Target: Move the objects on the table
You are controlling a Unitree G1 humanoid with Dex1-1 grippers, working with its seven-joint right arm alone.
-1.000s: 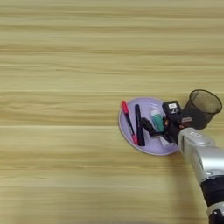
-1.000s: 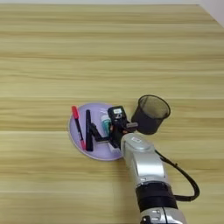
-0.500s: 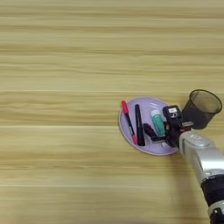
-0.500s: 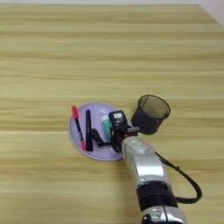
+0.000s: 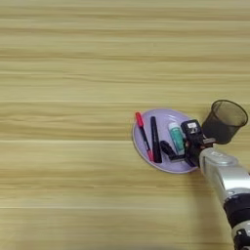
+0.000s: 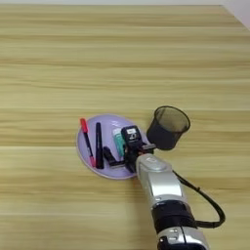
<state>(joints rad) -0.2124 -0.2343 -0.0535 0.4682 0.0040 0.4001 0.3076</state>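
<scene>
We see a light-yellow wooden tabletop [image 5: 73, 73] carrying a pale purple plate [image 5: 166, 117]; on the plate lie, side by side, a thin black pen with a red cap [image 5: 144, 136] at the left, a black pen [image 5: 155, 139] just right of it, and a white-and-teal tube [image 5: 176, 137] further right; a black mesh cup [image 6: 167, 127] stands upright just beside the plate's right rim; our right gripper [image 6: 117, 158] reaches in from the lower right over the plate's near edge, its black finger [image 5: 168, 149] low beside the tube and the black pen; it is open, but we cannot tell whether it touches any item.
</scene>
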